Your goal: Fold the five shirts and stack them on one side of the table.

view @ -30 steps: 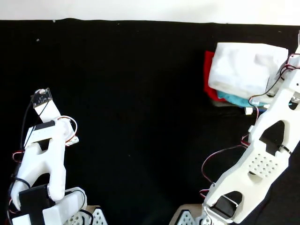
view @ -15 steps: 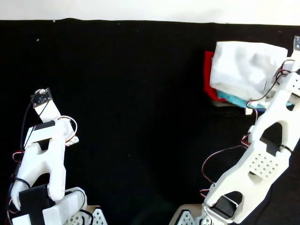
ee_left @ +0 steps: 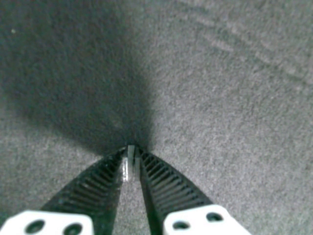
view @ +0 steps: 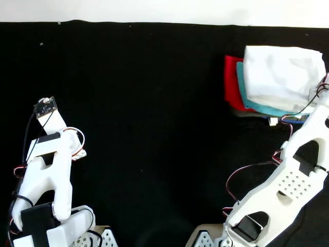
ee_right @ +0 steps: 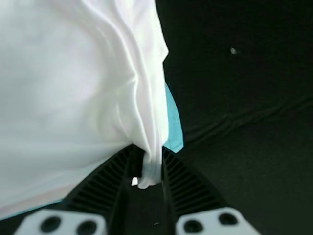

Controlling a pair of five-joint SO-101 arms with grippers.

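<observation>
A stack of folded shirts lies at the table's far right: a white shirt (view: 282,74) on top, a teal shirt (view: 247,98) under it, a red shirt (view: 230,82) lower down. My right gripper (ee_right: 145,171) is shut on the white shirt (ee_right: 73,98), pinching a fold at its edge, with the teal shirt (ee_right: 173,132) peeking out beneath. The right arm (view: 293,180) runs along the right edge up to the stack. My left gripper (ee_left: 130,159) is shut with nothing in it, just above the bare cloth, at the near left where the left arm (view: 49,170) stands.
The black table cover (view: 154,113) stretches wide between the two arms. Its far edge meets a white wall (view: 154,10). Loose cables (view: 247,175) hang beside the right arm.
The right arm has drawn the white shirt to the right, so it now lies squarer on the stack and the teal edge shows on its left. The left arm has stayed still.
</observation>
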